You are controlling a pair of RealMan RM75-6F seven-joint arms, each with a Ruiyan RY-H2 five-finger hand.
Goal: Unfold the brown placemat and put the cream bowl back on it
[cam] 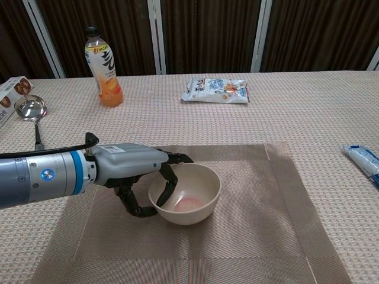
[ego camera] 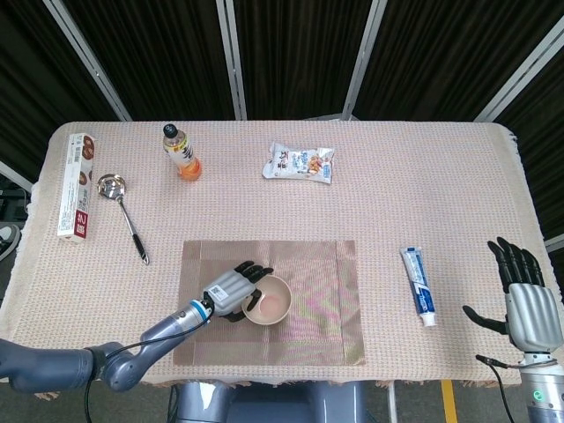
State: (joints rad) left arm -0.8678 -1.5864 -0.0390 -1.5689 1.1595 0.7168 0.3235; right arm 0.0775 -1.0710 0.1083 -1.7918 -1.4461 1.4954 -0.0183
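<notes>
The brown placemat [ego camera: 308,326] [cam: 260,236] lies spread flat on the near middle of the table. The cream bowl [ego camera: 268,300] [cam: 188,196] stands upright on it, at about the mat's centre. My left hand [ego camera: 231,286] [cam: 137,171] grips the bowl's left rim, with fingers inside the bowl and the thumb curled round the outside. My right hand [ego camera: 522,296] hangs open off the table's near right corner, fingers spread, holding nothing; the chest view does not show it.
A toothpaste tube [ego camera: 419,285] [cam: 363,160] lies right of the mat. At the back are a drink bottle [ego camera: 181,152] [cam: 103,66] and a snack bag [ego camera: 300,163] [cam: 215,90]. A ladle [ego camera: 122,212] [cam: 32,112] and a long box [ego camera: 76,183] lie at the left.
</notes>
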